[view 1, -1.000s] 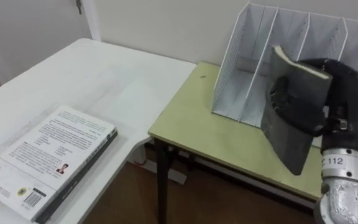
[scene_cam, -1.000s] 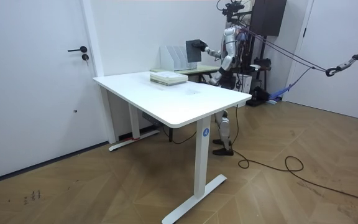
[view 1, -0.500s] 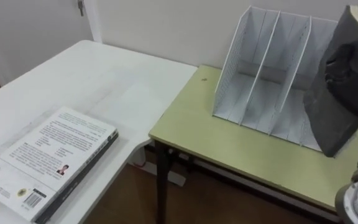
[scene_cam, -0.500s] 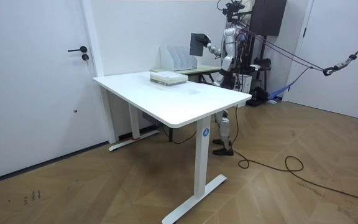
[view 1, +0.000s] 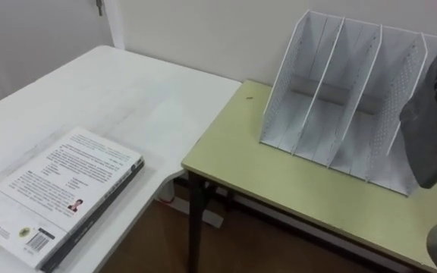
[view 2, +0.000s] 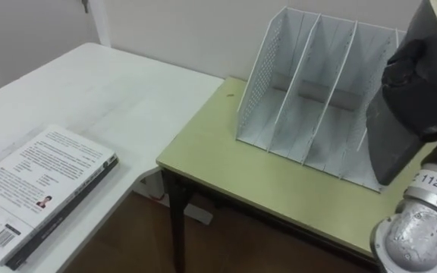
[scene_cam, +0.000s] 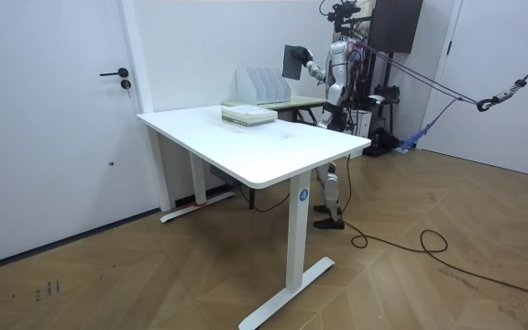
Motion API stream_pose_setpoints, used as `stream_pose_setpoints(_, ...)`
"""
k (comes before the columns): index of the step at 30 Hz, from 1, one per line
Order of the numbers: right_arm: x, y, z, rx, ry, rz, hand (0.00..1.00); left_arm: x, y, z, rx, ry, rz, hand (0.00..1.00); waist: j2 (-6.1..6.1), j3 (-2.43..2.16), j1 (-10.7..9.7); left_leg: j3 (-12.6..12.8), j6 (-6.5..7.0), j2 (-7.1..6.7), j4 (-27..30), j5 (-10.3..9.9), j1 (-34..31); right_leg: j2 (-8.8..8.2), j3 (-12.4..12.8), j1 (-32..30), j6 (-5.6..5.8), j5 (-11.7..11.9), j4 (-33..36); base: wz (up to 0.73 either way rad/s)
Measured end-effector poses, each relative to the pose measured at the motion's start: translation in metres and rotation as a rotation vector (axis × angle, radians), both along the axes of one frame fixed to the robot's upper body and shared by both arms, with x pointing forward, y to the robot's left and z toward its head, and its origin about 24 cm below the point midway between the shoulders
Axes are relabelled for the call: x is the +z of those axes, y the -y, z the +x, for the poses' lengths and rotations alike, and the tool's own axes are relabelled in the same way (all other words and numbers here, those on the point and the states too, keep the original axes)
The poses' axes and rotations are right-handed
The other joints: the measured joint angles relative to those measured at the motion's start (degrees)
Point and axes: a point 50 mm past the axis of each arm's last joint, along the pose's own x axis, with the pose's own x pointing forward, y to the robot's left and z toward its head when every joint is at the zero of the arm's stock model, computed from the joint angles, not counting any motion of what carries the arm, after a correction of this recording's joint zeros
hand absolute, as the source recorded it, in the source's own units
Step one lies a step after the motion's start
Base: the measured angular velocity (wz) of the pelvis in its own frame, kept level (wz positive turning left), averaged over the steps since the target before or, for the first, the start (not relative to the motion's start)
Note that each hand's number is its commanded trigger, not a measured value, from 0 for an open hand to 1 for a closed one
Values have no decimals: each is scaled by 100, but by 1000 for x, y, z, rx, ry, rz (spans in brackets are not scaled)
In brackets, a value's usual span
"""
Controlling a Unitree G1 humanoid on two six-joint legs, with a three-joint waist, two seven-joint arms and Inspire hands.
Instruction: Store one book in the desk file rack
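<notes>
A dark grey book (view 2: 395, 148) stands upright in the air in front of the right end of the white file rack (view 2: 309, 83). My right hand (view 2: 422, 72) is shut on it, dark fingers curled round its upper part. In the left eye view the book (view 1: 433, 133) shows at the right edge, beside the rack (view 1: 340, 91). The rack's slots that I can see hold nothing. In the room view I stand at the green table with the book (scene_cam: 291, 62) raised above the rack (scene_cam: 262, 84). My left hand (scene_cam: 323, 114) hangs low by my body.
The rack sits on a small green table (view 1: 279, 178) against the wall. To its left stands a white desk (view 1: 120, 91) with a stack of books (view 1: 59, 189) near its front. A gap of floor (view 1: 226, 243) shows between the two.
My right hand has carried the book up and to the right, from in front of the rack's middle slots to its right end.
</notes>
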Motion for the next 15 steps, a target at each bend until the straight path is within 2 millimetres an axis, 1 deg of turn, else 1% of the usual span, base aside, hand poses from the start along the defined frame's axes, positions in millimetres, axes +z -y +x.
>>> stream_pose_setpoints(4,-1,1,0,-4,3,17,100,0,-1,-1,8,-4,17,0,-5,3,6,0,-4,0,-14,-3,-4,2,-1,-2,0,0,-8,0)
stream_pose_setpoints(5,-1,1,0,-4,2,28,100,-1,-1,-4,11,-12,19,0,-6,4,19,-6,-4,0,-14,-3,-15,1,-11,1,0,0,7,0)
stream_pose_setpoints(9,-2,1,0,0,-1,38,100,-1,-4,-6,39,-21,25,0,-33,22,63,-7,-5,6,-15,-3,-12,4,-21,33,0,0,13,0)
stream_pose_setpoints(11,-2,1,1,5,-2,35,100,-2,-6,-7,51,-29,30,0,-58,35,114,-21,-5,8,-14,-3,-5,-3,-75,54,-1,0,13,4)
stream_pose_setpoints(13,-1,0,2,19,-3,27,100,-2,-7,-6,50,-30,31,0,-70,36,146,-38,-5,6,-14,-4,-6,-16,-159,60,-1,0,14,5)
stream_pose_setpoints(15,0,0,3,31,-6,21,100,-2,-8,-5,55,-28,32,0,-87,35,160,-54,-5,6,-13,-4,-3,-19,-180,75,-1,0,14,5)
